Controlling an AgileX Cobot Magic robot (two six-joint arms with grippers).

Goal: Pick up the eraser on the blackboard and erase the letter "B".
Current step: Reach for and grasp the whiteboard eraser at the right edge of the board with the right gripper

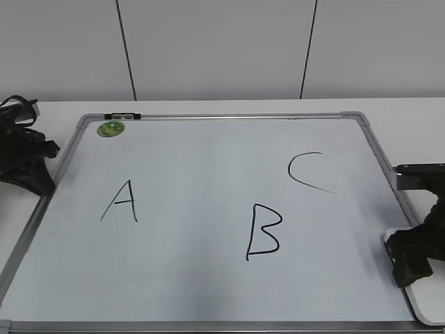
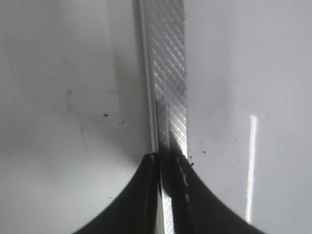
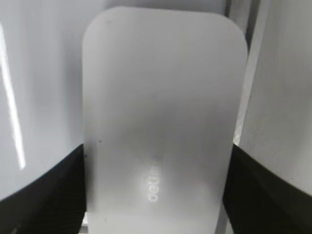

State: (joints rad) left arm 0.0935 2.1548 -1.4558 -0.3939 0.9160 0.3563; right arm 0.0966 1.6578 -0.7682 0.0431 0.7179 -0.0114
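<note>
The blackboard lies flat on the table, with the letter "B" drawn in black right of centre near the front. The white eraser lies at the board's right edge near the front. In the right wrist view the eraser fills the frame, and my right gripper has a finger against each long side. The same gripper sits low on the eraser in the exterior view. My left gripper is shut and empty at the board's left frame, shown close in the left wrist view.
A black "A" is at the board's left and a black "C" at its upper right. A round green magnet sits at the top left corner, with a small black-and-white clip on the top frame. A white wall stands behind.
</note>
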